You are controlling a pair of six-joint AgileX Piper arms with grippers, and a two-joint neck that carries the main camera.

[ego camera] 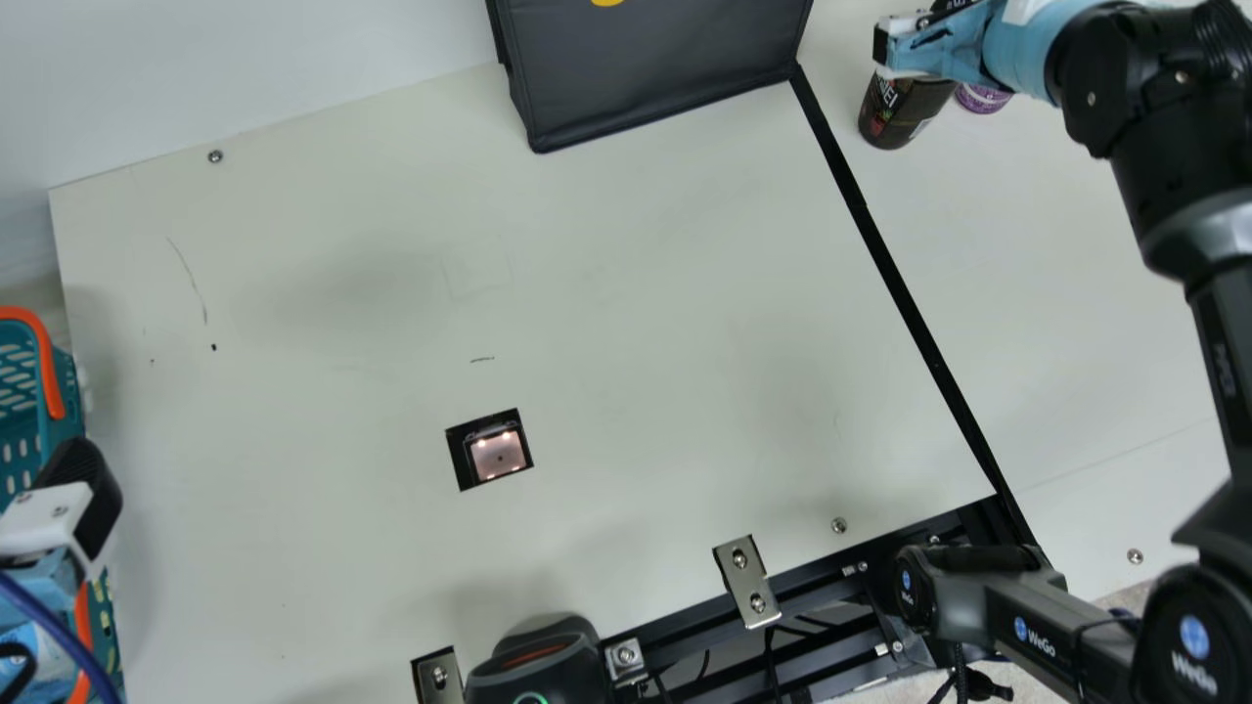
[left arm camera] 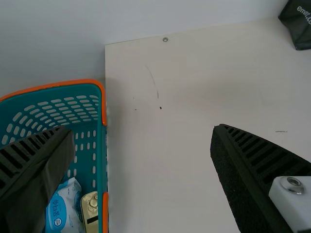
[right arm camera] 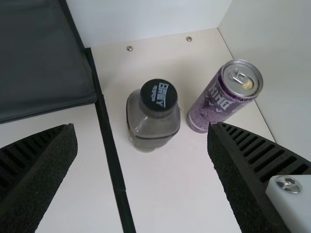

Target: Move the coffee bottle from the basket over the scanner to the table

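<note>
The teal basket [ego camera: 29,430] with its orange rim sits at the far left of the scene, alongside the table's left edge; whether the two touch, I cannot tell. Inside it, at the near end, lie a blue-and-white packet [left arm camera: 63,208] and, just beside that, a gold container [left arm camera: 91,211]. The left gripper [ego camera: 80,499] is over the basket's table-side wall, its fingers spread wide apart with nothing between them. At the far side, a dark fabric box [ego camera: 655,68] stands on the table [ego camera: 636,293], its inside out of sight. The coffee bottle [right arm camera: 153,116] is out of the basket, upright on the table at the far right, its dark cap [right arm camera: 159,94] on top. A purple can [right arm camera: 223,97] stands just to its right, a narrow gap between them. The right gripper [ego camera: 910,44] is above these two, fingers well apart and clamped on nothing, the bottle showing in the gap between them. A black strip [ego camera: 880,240] runs from the box's near right corner to the table's near edge, with the bottle and can to its right. Left of the strip, cream surface stretches all the way to the basket, broken by the scanner [ego camera: 497,455], a small lit window in a dark frame set into the table nearer the near edge. Along that edge are a black metal frame [ego camera: 861,587], a steel bracket [ego camera: 746,582] jutting over the tabletop, and a black device [ego camera: 538,675] with a green ring.
</note>
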